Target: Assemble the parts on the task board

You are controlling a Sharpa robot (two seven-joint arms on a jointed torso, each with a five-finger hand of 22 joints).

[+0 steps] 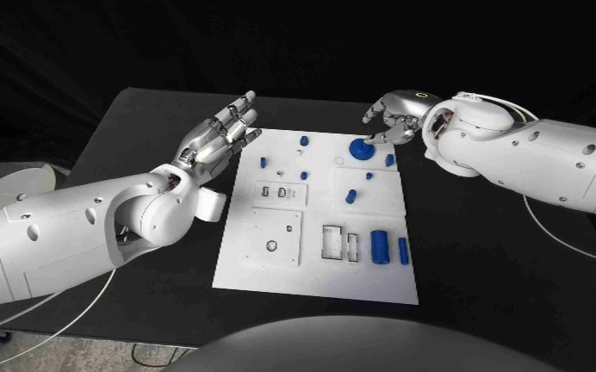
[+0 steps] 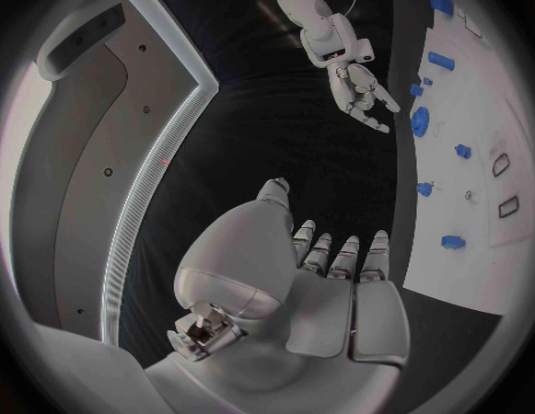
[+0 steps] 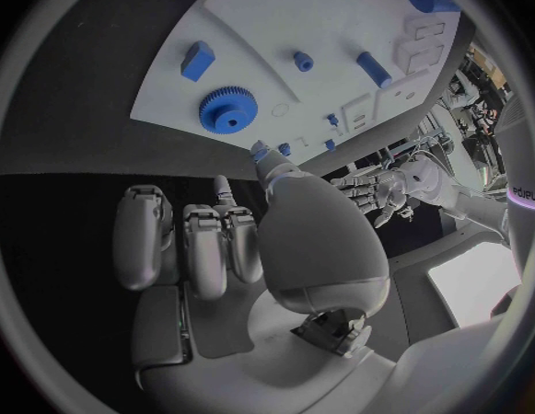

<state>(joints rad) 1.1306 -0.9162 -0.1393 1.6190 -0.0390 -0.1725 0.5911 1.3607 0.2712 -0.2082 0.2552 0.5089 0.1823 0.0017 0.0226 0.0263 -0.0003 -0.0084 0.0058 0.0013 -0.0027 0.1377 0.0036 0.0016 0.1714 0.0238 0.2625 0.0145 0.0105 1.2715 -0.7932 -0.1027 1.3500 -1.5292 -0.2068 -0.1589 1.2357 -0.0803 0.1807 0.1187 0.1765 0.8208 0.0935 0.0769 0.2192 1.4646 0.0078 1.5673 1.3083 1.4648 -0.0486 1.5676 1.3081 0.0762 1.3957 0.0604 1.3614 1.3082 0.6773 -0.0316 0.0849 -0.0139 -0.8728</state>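
1. the white task board (image 1: 317,282) lies flat in the middle of the black worktop (image 1: 472,251), with small blue parts (image 1: 379,245) scattered over it.
2. the left hand (image 1: 221,137) hovers beside the board's left far corner, fingers straight and apart, holding nothing.
3. the right hand (image 1: 395,118) hangs at the board's far right corner, fingers curled loosely, nothing in them.
4. a blue gear (image 1: 364,149) sits on the board just below the right hand's fingertips; i cannot tell if they touch.
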